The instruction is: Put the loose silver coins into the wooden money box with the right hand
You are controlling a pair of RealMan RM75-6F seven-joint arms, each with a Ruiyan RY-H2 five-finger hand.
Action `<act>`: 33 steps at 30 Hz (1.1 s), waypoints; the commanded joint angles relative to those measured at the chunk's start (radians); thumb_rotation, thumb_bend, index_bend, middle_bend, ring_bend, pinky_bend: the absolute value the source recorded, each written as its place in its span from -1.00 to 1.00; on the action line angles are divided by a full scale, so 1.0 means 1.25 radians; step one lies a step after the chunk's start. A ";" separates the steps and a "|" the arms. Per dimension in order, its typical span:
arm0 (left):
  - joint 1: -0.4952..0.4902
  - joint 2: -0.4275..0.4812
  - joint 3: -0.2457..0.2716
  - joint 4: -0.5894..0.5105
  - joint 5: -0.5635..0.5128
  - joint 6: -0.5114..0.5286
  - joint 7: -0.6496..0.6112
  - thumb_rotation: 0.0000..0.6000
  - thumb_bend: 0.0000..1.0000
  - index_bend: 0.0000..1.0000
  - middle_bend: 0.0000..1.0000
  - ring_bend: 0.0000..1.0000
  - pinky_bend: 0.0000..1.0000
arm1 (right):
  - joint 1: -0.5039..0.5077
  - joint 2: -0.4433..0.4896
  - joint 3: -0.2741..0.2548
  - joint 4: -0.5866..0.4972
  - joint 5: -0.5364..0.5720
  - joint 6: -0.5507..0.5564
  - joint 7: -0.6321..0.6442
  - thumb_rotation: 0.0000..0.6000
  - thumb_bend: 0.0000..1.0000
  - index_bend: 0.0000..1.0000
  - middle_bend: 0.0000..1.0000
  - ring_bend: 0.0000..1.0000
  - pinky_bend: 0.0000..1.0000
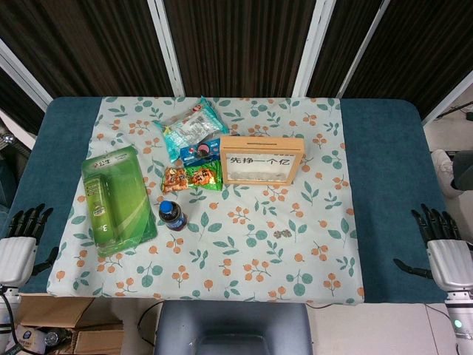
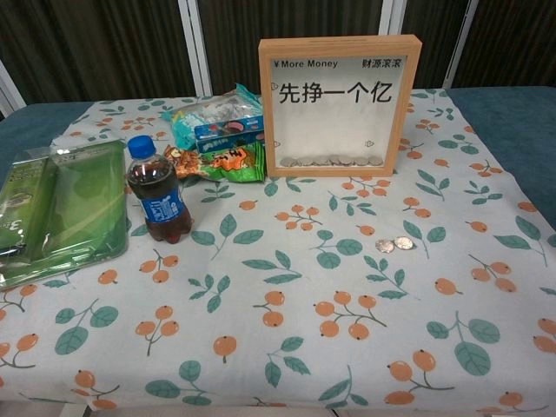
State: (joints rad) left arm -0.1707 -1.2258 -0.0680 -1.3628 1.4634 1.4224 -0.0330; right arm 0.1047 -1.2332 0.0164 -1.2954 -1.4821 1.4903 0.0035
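Note:
Two loose silver coins (image 2: 393,245) lie side by side on the floral cloth, right of centre; in the head view the coins (image 1: 280,234) show as a small speck below the box. The wooden money box (image 2: 340,105) stands upright at the back, with a glass front, Chinese lettering and several coins along its bottom; the head view shows the money box (image 1: 262,160) from above. My right hand (image 1: 442,238) hangs off the table's right edge, fingers apart, holding nothing. My left hand (image 1: 21,237) sits off the left edge, likewise empty. Neither hand appears in the chest view.
A small cola bottle (image 2: 158,191) stands left of centre. A green packaged item (image 2: 52,211) lies at the far left. Snack packets (image 2: 224,162) and a teal bag (image 2: 213,113) cluster left of the box. The blue table (image 1: 384,192) extends beyond the cloth.

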 commanded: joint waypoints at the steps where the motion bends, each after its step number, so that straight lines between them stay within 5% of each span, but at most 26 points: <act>1: 0.001 -0.001 0.000 0.001 0.000 0.002 0.000 1.00 -0.30 -1.00 -1.00 -1.00 -1.00 | 0.000 -0.001 0.003 -0.002 0.000 -0.002 -0.004 0.39 -0.44 -1.00 -1.00 -1.00 -1.00; 21: 0.003 0.000 0.001 -0.012 0.005 0.009 0.006 1.00 -0.30 -1.00 -1.00 -1.00 -1.00 | 0.003 -0.005 0.008 -0.016 -0.019 -0.018 -0.028 0.48 -0.45 -1.00 -1.00 -1.00 -1.00; 33: -0.010 -0.014 -0.003 -0.008 0.005 -0.004 0.007 1.00 -0.30 -1.00 -1.00 -1.00 -1.00 | 0.133 -0.053 0.060 -0.215 -0.023 -0.145 -0.339 0.61 -0.45 -1.00 -1.00 -1.00 -1.00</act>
State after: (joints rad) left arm -0.1829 -1.2426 -0.0721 -1.3729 1.4701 1.4173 -0.0247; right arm 0.2296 -1.2698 0.0697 -1.5224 -1.5254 1.3553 -0.3577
